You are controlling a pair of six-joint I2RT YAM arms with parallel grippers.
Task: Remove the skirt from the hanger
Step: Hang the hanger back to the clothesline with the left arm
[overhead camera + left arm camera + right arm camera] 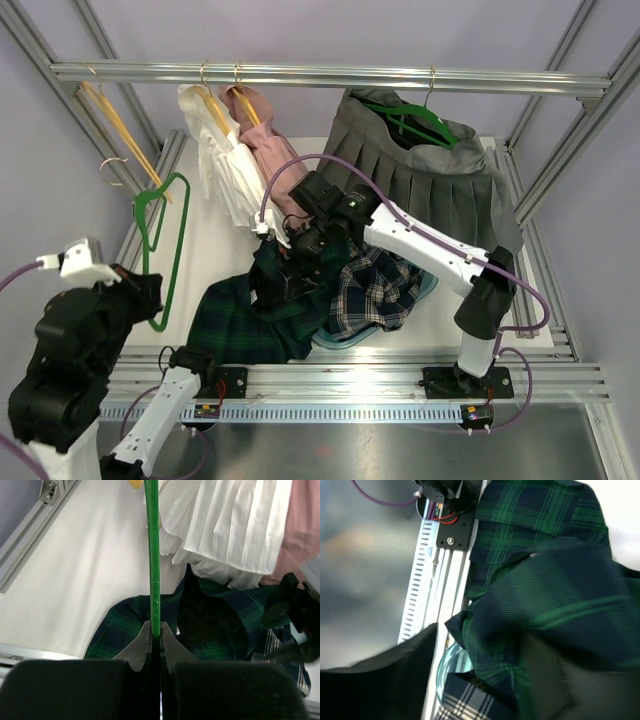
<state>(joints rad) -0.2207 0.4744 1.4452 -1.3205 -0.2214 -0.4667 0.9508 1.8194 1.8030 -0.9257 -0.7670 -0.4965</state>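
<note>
Lying crumpled on the white table [215, 245], the green plaid skirt [240, 325] is found in the near middle, close to the slotted rail [350, 382] where both arm bases are bolted. Its right side is overlapped by a blue-and-white checked garment [378, 290].

The right gripper [485, 640] is lowered onto the skirt's upper folds. In the right wrist view its 2 fingers are seen well parted, with blurred plaid cloth filling the gap and draped over 1 of them. No pinch on the cloth can be made out.

The green hanger [178, 240] is held just left of the skirt, tilted, its hook uppermost. It is clamped by the left gripper [155, 630]: in the left wrist view the jaws are pressed tight on the thin green bar, which runs straight up the frame from the fingertips. The skirt is seen on the table below and beyond that bar.

Farther back, a white pleated garment [225, 165] and a pink garment [265, 140] are hung side by side from the top rail [300, 73]. A grey pleated skirt [440, 185] is hung at the right on a second green hanger [415, 120]. Wooden hangers [115, 125] are hooked at the rail's left end.
</note>
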